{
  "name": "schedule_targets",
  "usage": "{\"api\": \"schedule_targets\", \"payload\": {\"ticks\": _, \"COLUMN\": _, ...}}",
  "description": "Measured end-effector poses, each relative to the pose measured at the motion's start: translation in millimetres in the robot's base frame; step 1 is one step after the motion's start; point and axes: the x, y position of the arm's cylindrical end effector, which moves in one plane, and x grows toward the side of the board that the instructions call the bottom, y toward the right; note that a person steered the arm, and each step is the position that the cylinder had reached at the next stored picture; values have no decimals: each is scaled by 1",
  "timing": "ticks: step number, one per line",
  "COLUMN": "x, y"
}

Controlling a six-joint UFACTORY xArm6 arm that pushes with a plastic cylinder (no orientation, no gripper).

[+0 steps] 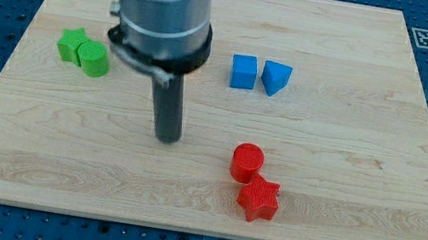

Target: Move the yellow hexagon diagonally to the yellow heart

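Near edge of the wooden board (404, 228): bare wood, nothing yellow on it. Next up, a red star (257, 200) with a red cylinder (247, 161) touching it on its upper left side. My tip (166, 138) rests on the board to the left of the red cylinder, near but clear of it, touching no block. There are no fingers to open or close here, only the plain rod, and it presses on nothing. Farther back from the tip, up and to the right, a blue cube (243, 71) sits just beside a blue triangle (276, 78); up and to the left, a green star (72, 42) touches a green cylinder (93, 59). The yellow hexagon and yellow heart do not show anywhere; the arm's wide body covers part of the far board, so they may lie behind it, but I cannot tell. My judgement: the step is to locate both first, then set the tip on the hexagon's side away from the heart and push along the slanted line, slowly, keeping contact centred so it does not spin off.
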Motion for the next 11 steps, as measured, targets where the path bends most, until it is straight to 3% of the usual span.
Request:
{"api": "schedule_targets", "payload": {"ticks": 1, "x": -53, "y": -5}}
{"api": "schedule_targets", "payload": {"ticks": 8, "x": -142, "y": -35}}
{"api": "schedule_targets", "payload": {"ticks": 11, "x": -182, "y": -74}}
